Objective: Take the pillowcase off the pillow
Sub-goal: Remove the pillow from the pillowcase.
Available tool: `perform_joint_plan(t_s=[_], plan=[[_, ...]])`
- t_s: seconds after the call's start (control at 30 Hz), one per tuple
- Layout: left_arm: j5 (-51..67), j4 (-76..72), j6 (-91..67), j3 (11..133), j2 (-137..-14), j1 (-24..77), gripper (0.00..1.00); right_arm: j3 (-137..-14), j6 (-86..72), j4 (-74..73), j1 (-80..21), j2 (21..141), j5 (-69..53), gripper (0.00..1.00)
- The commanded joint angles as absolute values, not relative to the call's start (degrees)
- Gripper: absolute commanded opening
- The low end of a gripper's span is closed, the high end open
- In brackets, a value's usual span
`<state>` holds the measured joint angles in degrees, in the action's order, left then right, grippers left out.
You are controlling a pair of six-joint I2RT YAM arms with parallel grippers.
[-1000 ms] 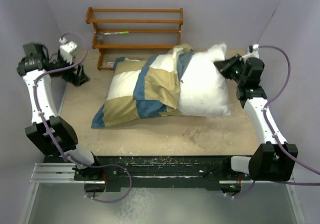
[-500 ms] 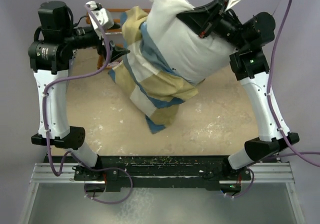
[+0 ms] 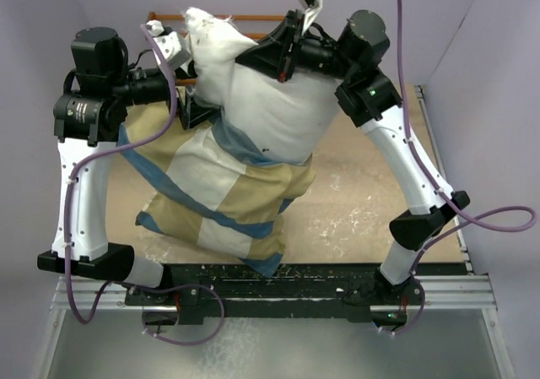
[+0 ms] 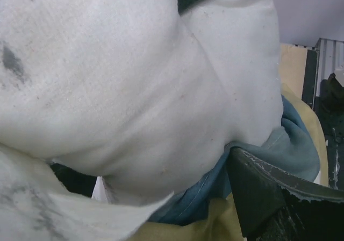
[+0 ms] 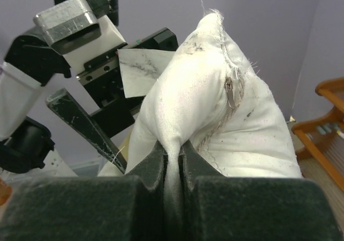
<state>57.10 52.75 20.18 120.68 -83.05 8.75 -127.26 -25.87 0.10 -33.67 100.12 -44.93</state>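
The pillow [image 3: 261, 100] hangs high above the bench [image 3: 354, 202], top half bare and white. The pillowcase [image 3: 224, 206] sags round the lower half, so I'd call it roughly halfway off. The right fingers [image 5: 146, 166] are pinched tight on the pillow's top corner, and the left fingers [image 4: 269, 198] are spread wide at its blue hem. No readable writing anywhere.

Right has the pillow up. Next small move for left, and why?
Probably close the left gripper on the pillowcase rim beside its open fingers, then tug down. The right gripper is shut on a fold of the pillow, holding it raised, and the case covers only its lower part.
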Motion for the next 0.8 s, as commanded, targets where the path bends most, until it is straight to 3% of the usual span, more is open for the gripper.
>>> perform_joint_plan(t_s=[0.0,0.2,0.3,0.53,0.6,0.7,0.77], plan=[[56.5,43.8,16.9,119.4,-80.1,9.5,1.0,-125.6,-20.9,3.3,-36.0,97.3,-41.0,0.0],[54.0,51.3,21.3,121.0,-79.6,9.4,1.0,-122.9,-19.3,6.2,-34.2,93.2,-33.2,0.0],[50.7,57.2,25.0,119.4,-77.8,7.3,1.0,-117.3,-24.9,13.8,-27.9,89.1,-34.1,0.0],[63.7,59.9,31.4,108.0,-73.5,-22.1,0.99,-109.5,-30.6,23.7,-19.0,84.4,-39.1,0.0],[66.6,61.0,32.2,102.9,-73.5,-23.0,0.97,-109.0,-31.1,25.5,-19.0,84.5,-40.9,0.0],[74.0,53.0,24.3,95.2,-73.5,-22.3,1.0,-108.5,-32.7,28.5,-19.1,84.9,-42.1,0.0],[72.3,41.1,13.3,91.4,-73.4,-18.5,1.0,-107.8,-34.7,30.6,-19.1,85.3,-44.1,0.0]])
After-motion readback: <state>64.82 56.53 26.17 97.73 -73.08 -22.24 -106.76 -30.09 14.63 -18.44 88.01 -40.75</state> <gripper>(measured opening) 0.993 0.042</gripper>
